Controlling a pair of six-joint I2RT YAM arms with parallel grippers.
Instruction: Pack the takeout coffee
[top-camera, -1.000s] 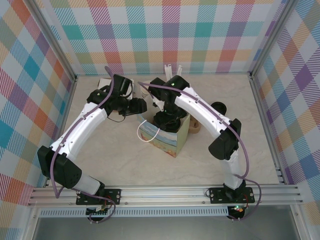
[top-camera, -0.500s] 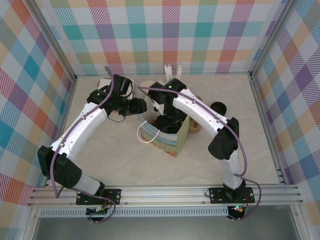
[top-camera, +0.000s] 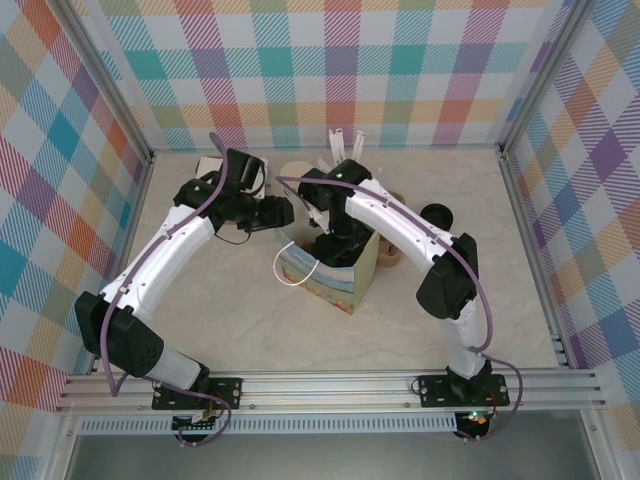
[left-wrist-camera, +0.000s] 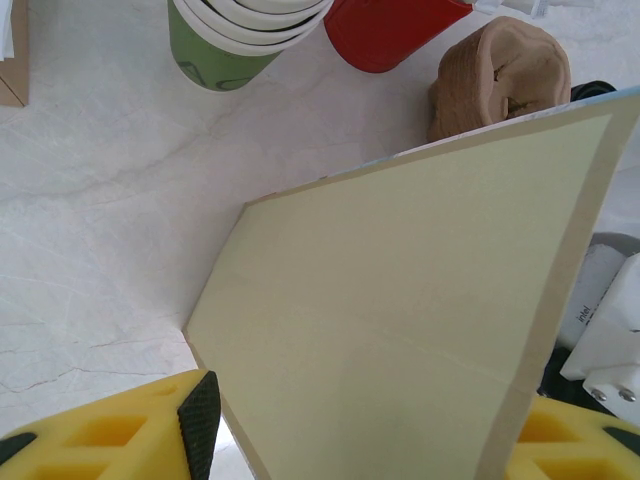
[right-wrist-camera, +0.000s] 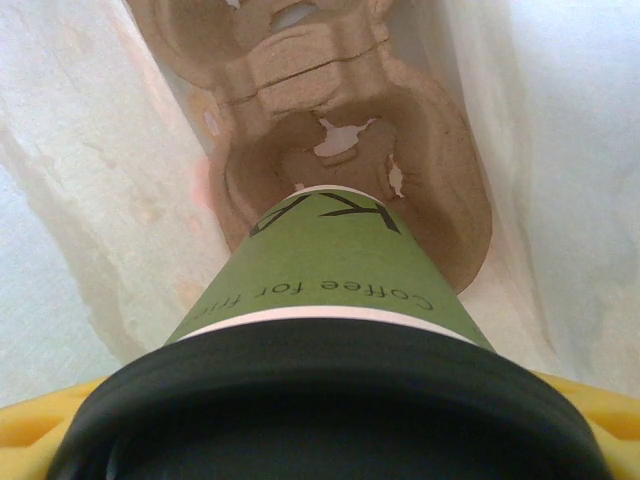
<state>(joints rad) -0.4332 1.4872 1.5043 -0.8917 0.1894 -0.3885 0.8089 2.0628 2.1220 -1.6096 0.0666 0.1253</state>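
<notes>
Green paper under a black lid (right-wrist-camera: 330, 400): the cup (right-wrist-camera: 330, 290) hangs inside the bag (top-camera: 335, 285), clamped in my right gripper (right-wrist-camera: 330, 445) just below the lid, with a yellow finger at its four o'clock and another at its eight. Seen from my right wrist, the pulp carrier (right-wrist-camera: 420, 180) lies on the bag's floor at twelve o'clock from the cup, one round well open straight beneath the cup's base and not yet touching it. I judge the cup to be light if empty and top-heavy if filled. Its paper wall is soft enough to dent under a hard squeeze, while the lid rim is stiffer and would pop off if I pushed up on it. The sound place to hold is high on the wall under that rim, where I have it now, with modest force. The bag's sides are thin and close at three and nine o'clock, so a tilt could snag them. My left gripper (left-wrist-camera: 380, 430) straddles the bag's pale side panel, one pad touching its edge. I cannot tell whether it pinches the panel or merely brackets it.
</notes>
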